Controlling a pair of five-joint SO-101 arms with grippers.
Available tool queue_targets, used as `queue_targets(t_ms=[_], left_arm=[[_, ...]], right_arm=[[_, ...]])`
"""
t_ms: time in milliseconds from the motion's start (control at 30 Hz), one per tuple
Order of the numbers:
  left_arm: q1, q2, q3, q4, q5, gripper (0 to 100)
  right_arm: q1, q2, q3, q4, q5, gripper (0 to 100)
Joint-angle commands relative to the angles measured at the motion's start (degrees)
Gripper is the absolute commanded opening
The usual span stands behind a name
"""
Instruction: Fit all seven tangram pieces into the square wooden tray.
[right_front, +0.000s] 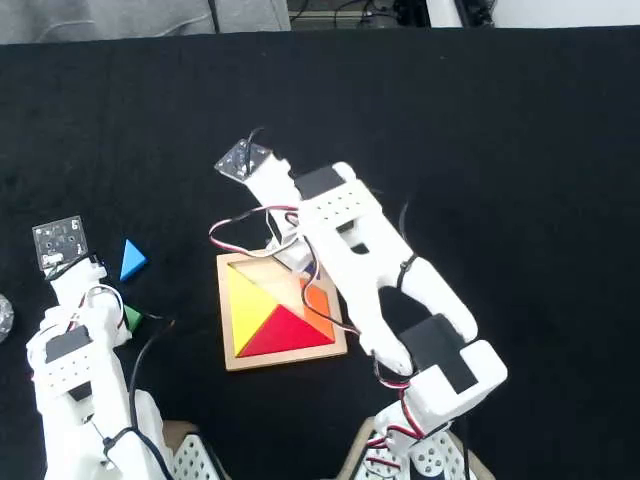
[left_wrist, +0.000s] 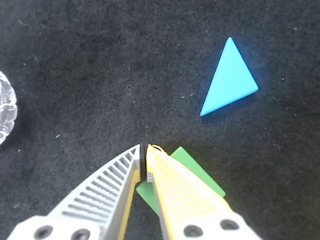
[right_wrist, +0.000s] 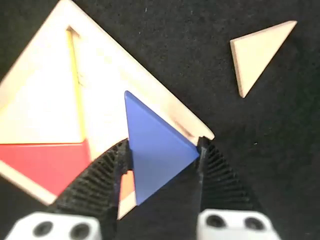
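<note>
The square wooden tray (right_front: 285, 358) (right_wrist: 111, 56) lies at the table's middle and holds a yellow triangle (right_front: 250, 300), a red triangle (right_front: 290, 332) (right_wrist: 45, 160) and an orange piece (right_front: 318, 298) (right_wrist: 127, 189). My right gripper (right_wrist: 164, 145) is shut on a dark blue triangle (right_wrist: 155, 140) over the tray's corner. A bare wooden triangle (right_wrist: 260, 50) lies on the cloth just outside the tray. My left gripper (left_wrist: 145, 148) is shut low over a green piece (left_wrist: 197, 172) (right_front: 132, 318), which lies partly under its fingers. A light blue triangle (left_wrist: 230, 80) (right_front: 132, 258) lies flat a little beyond.
Black cloth covers the whole table. A clear round object (left_wrist: 5, 115) (right_front: 4, 315) sits at the table's left edge near the left arm. The right arm (right_front: 360, 260) hangs across the tray's far right side and hides part of it.
</note>
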Motion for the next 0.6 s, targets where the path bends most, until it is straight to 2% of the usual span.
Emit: queue_targets(t_ms=[0, 200, 567], left_arm=[[0.66, -0.70, -2.42, 0.09, -0.26, 3], [0.75, -0.70, -2.42, 0.09, -0.26, 3], [0.75, -0.70, -2.42, 0.09, -0.26, 3]], right_arm=[[2.81, -3.30, 1.89, -4.13, 0.09, 13.0], [3.16, -3.30, 6.90, -9.58, -3.16, 13.0], [2.81, -3.21, 7.69, -9.85, -3.52, 13.0]])
